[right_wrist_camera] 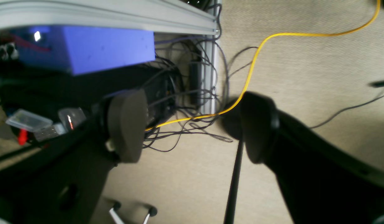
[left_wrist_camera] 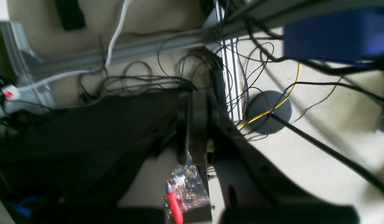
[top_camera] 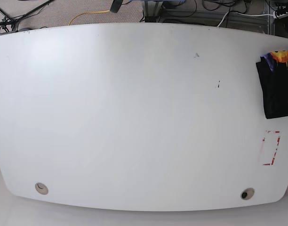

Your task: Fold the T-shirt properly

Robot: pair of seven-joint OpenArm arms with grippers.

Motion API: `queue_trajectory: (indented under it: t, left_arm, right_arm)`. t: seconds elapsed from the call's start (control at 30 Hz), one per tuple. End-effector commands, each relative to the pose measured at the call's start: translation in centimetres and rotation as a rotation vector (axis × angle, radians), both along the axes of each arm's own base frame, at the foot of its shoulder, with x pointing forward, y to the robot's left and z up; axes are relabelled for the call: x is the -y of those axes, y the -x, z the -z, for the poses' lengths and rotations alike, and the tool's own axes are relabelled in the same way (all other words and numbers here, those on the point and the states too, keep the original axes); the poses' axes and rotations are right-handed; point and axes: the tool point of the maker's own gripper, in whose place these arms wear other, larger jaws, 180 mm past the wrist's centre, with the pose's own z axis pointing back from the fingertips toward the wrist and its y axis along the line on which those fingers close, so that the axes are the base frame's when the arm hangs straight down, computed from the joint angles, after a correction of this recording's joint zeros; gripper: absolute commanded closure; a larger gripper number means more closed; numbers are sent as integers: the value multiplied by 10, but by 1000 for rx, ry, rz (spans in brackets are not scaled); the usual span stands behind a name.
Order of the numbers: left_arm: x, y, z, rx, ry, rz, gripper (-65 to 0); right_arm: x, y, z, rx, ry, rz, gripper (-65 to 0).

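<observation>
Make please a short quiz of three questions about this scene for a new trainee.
1. True or false: the T-shirt lies at the middle of the table.
2. Which gripper has its jaws apart? A) left B) right
3. The right gripper holds ____.

Key:
1. False; it lies folded at the table's edge, on the right of the base view.
2. B; the left gripper is shut.
3. Nothing.

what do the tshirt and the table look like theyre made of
The T-shirt: soft black cloth, probably cotton knit, matte, lying in flat folds with a printed orange and purple patch at its top edge. The table: hard white board, likely laminate, smooth with a faint sheen and a few small marks.
</observation>
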Motion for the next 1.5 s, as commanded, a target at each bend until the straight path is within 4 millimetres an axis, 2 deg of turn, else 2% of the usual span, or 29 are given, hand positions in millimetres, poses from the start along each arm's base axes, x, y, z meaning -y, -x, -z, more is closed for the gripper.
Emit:
queue_trajectory:
  t: [0.0,0.2,0.3,0.37,0.43,0.6,0.7,0.8,0.87,0.97,1.03,1.13,1.47]
  left_arm:
    - [-1,13,14,-41,4,-14,0]
    - [-3,9,51,-118,5,-39,0]
    - [-4,-2,66,-141,7,-53,0]
    - [-9,-1,74,-170,1,-57,0]
    - [-15,-12,84,-189,-7,-66,0]
    - [-16,-18,103,-273,-14,-98,0]
    - [-26,-20,107,-299,-51,-110,0]
    - [-33,-45,109,-273,-89,-118,0]
    - [-38,-52,110,-269,-113,-122,0]
    - [-43,-50,110,-295,-144,-129,0]
    - [-42,-51,110,-306,-145,-130,0]
    - [-43,-68,111,-286,-144,-132,0]
    - [-41,-67,111,-292,-141,-134,0]
  right_arm:
    - [-2,7,9,-28,-25,16,-452]
    - [14,2,43,-91,18,78,-452]
    - [14,-2,55,-108,17,109,-452]
    - [23,-2,62,-125,33,116,-452]
    - [19,-3,69,-151,26,106,-452]
    - [23,-13,79,-161,79,48,-452]
    - [20,-22,84,-156,109,12,-452]
    - [19,-29,88,-155,147,-16,-453]
    - [19,-36,90,-147,165,-29,-458]
    - [16,-22,95,-187,185,-58,-458]
    - [14,-27,100,-201,189,-66,-458]
    - [15,-26,103,-218,186,-53,-460]
    - [13,-39,104,-189,184,-50,-460]
